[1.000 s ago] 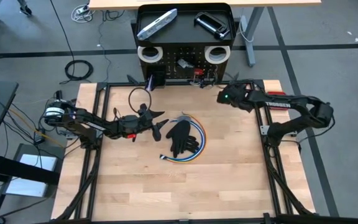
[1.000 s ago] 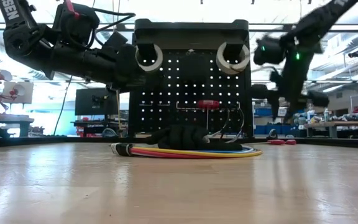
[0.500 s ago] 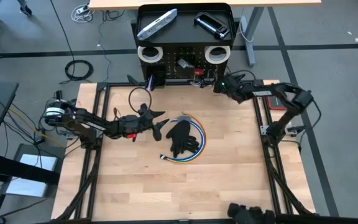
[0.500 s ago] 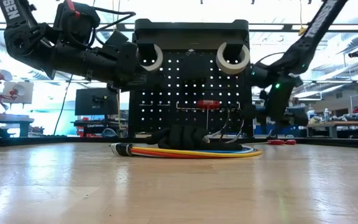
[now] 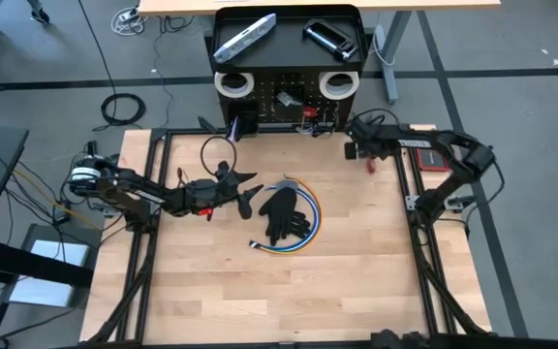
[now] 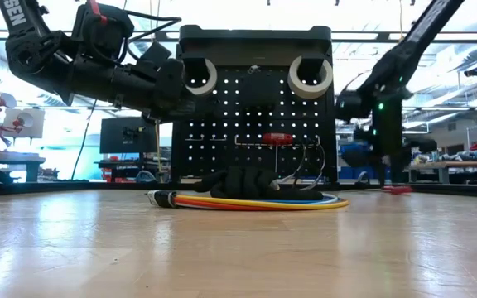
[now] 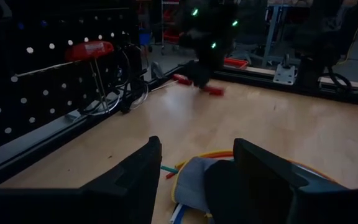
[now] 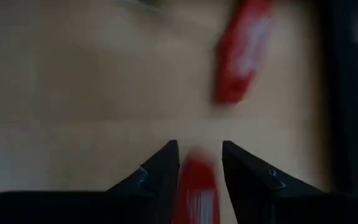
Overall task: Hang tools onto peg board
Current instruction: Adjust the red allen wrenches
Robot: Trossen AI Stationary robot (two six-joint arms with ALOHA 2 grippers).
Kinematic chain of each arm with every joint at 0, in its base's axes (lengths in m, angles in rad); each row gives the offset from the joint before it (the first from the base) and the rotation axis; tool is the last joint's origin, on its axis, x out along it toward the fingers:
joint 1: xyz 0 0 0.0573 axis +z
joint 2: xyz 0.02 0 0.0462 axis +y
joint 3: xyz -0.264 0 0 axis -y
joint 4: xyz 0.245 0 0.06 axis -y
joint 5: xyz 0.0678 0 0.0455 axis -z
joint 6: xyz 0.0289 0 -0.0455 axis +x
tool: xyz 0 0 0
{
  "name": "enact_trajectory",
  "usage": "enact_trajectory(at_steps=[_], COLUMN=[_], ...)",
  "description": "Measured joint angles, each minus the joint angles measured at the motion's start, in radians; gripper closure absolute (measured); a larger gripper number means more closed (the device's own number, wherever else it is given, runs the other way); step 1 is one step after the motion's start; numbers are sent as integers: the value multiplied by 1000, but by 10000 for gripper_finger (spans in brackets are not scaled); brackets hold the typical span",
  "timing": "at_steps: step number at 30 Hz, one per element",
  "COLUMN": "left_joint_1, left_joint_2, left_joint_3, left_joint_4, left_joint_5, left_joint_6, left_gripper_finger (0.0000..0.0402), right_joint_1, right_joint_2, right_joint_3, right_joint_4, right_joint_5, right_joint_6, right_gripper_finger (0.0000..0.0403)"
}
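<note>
The black peg board (image 5: 289, 109) stands at the table's far edge. It carries two white tape rolls (image 5: 232, 83) (image 5: 335, 84), and a silver-grey bar (image 5: 245, 37) and a black clamp (image 5: 332, 37) lie in its top tray. Two red-handled tools lie on the table by the board's right end. My right gripper (image 8: 199, 146) points down over one, open, its fingers on either side of its red handle (image 8: 194, 190); the other tool (image 8: 241, 56) lies beyond. My left gripper (image 7: 194, 155) hovers open, nearly level, left of a black glove (image 5: 281, 213). My right gripper comes from above with a finger on each side of the near red handle (image 8: 194, 190), and the tool lies on the table. The picture is blurred, so I cannot tell whether the fingers touch the handle.
The glove lies on a coil of coloured cables (image 5: 303, 231) at mid-table. A red-handled tool (image 6: 277, 138) and wire hooks hang on the board's face. Black frame rails (image 5: 407, 194) run along the table's sides. Bare wood spreads over the near half (image 5: 279, 301).
My right gripper has shifted a little by the board's right end, and sunk toward the table over the near red-handled tool. Its wrist has rolled and tipped further downward. My left arm has kept still.
</note>
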Motion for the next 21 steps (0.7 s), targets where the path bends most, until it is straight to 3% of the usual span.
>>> enact_trajectory(at_steps=[3, 6, 11, 15, 21], left_joint_1=[0, 1, 1, 1, 1], left_joint_2=[0, 0, 0, 0, 0], left_joint_3=[0, 0, 0, 0, 0], left_joint_4=[1, 1, 2, 4, 3], left_joint_5=[-3, -12, -17, -17, -19], left_joint_6=[2, 5, 5, 5, 6], left_gripper_finger=[195, 195, 195, 195, 195], right_joint_1=[-6, -50, -136, -125, -125], right_joint_2=[-77, -79, 19, 90, 169], right_joint_3=[5, 3, 4, 36, 42], right_joint_4=[18, 123, 279, 293, 268], right_joint_5=[120, 144, 138, 214, 207], right_joint_6=[-40, -102, -164, -172, -209], right_gripper_finger=[270, 270, 270, 270, 271])
